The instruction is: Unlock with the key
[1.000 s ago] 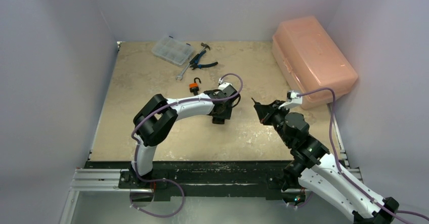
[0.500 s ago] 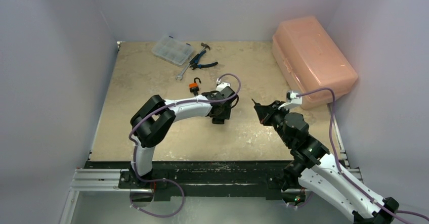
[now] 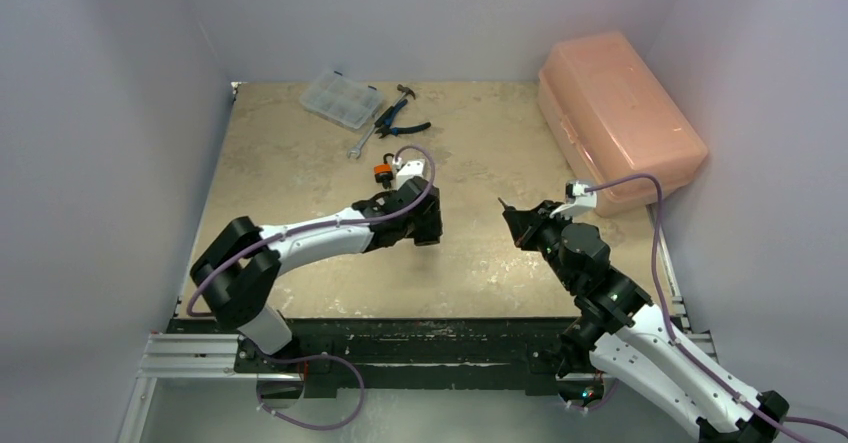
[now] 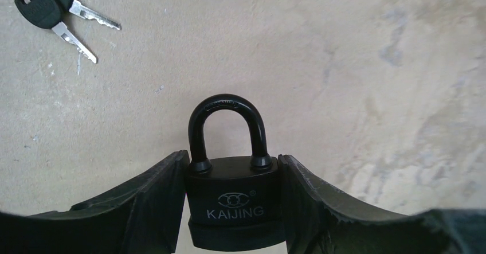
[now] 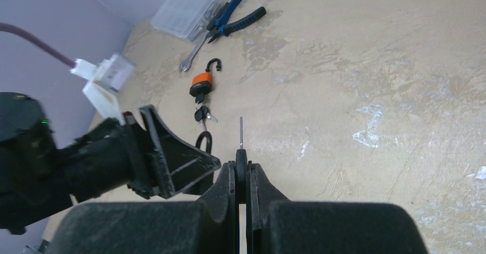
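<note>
Two containers stand at the far side of the table (image 3: 300, 163). A salmon-pink box (image 3: 618, 120), lid down, sits against the right wall. A clear compartment case (image 3: 342, 100), also shut, sits at far left-centre. The contents of neither can be made out. The task's black padlock (image 4: 234, 208), marked KAIJING, is clamped by its body between the jaws of the left gripper (image 4: 232, 165) near table centre. Its shackle is closed and points away from the wrist; its keyhole face is out of view, and from above the gripper hides the lock. The right gripper (image 5: 241, 171) is closed on the head of a key (image 5: 240, 132); only the thin blade shows, aimed toward the left gripper and apart from it. A pair of black-headed keys (image 4: 51, 7), partly cropped, lies near an orange padlock (image 5: 201, 82) with an open shackle. Pliers (image 3: 400, 118) and a wrench (image 3: 362, 143) lie beyond. The surface is mottled beige; the walls (image 3: 120, 113) are plain pale lilac.
</note>
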Robot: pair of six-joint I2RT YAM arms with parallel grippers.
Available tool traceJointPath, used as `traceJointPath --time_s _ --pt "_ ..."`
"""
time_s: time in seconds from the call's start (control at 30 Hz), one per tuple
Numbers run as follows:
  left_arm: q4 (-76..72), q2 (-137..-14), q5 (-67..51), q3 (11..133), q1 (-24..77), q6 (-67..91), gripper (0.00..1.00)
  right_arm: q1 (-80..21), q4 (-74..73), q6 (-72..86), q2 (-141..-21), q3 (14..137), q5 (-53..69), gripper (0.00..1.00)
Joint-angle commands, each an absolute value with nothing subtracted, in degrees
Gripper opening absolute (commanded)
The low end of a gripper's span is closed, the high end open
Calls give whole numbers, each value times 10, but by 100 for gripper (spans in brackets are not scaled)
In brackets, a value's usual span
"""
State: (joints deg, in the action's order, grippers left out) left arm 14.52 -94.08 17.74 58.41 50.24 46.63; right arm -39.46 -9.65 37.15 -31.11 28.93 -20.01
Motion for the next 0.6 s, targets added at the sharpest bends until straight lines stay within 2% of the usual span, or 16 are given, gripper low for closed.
traceJointPath --time_s 0.0,0.27,0.57 --pt "53 -854 185 557 493 529 0 -396 -86 373 -311 312 -200 0" --pt "-1 -749 169 486 457 639 0 -395 -47 373 -317 310 -158 0" --pt "-35 -710 107 457 427 725 0 -396 29 377 -363 312 -62 0"
